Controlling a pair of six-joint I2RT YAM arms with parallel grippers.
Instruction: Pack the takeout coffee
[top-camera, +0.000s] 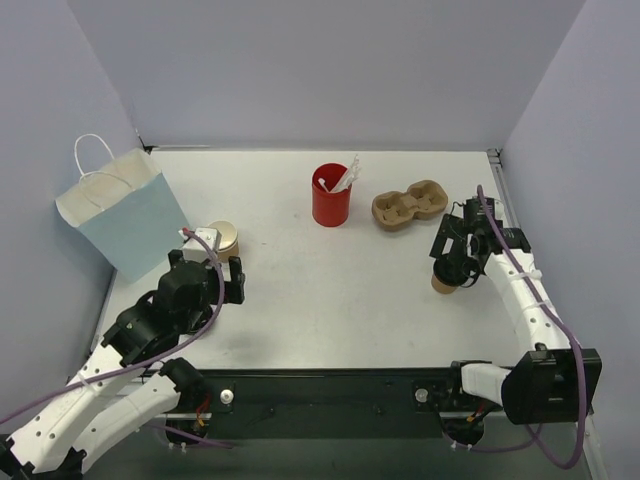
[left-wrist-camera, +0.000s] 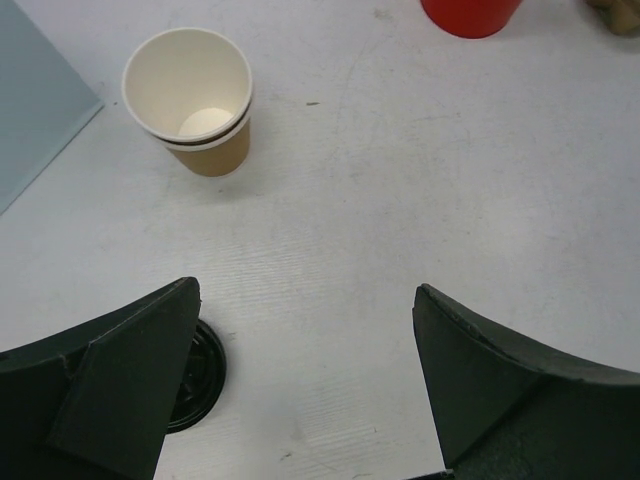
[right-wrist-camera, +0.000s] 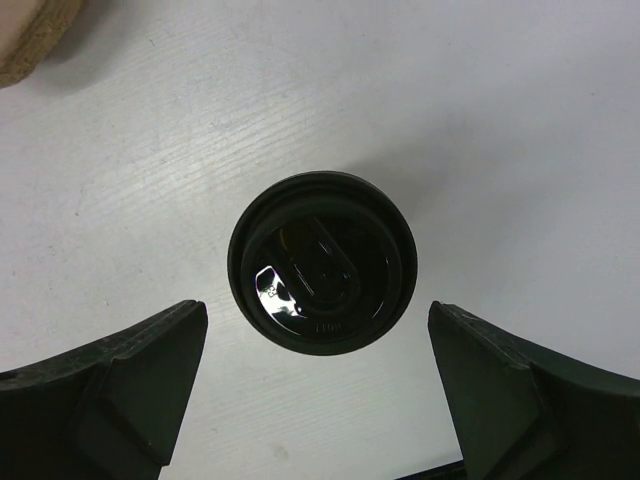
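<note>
The takeout coffee (right-wrist-camera: 322, 262) is a brown paper cup with a black lid; in the right wrist view I look straight down on the lid. It stands on the table at the right (top-camera: 441, 284). My right gripper (right-wrist-camera: 315, 400) hovers over it, open, with both fingers wide of the lid and touching nothing. In the top view the right gripper (top-camera: 450, 268) covers most of the cup. My left gripper (left-wrist-camera: 305, 390) is open and empty above the table at the left (top-camera: 207, 262).
A lidless paper cup (left-wrist-camera: 190, 100) stands by the light blue paper bag (top-camera: 130, 215). A loose black lid (left-wrist-camera: 205, 375) lies half hidden under my left finger. A red cup with white stirrers (top-camera: 331, 195) and a brown pulp cup carrier (top-camera: 408, 205) sit at the back.
</note>
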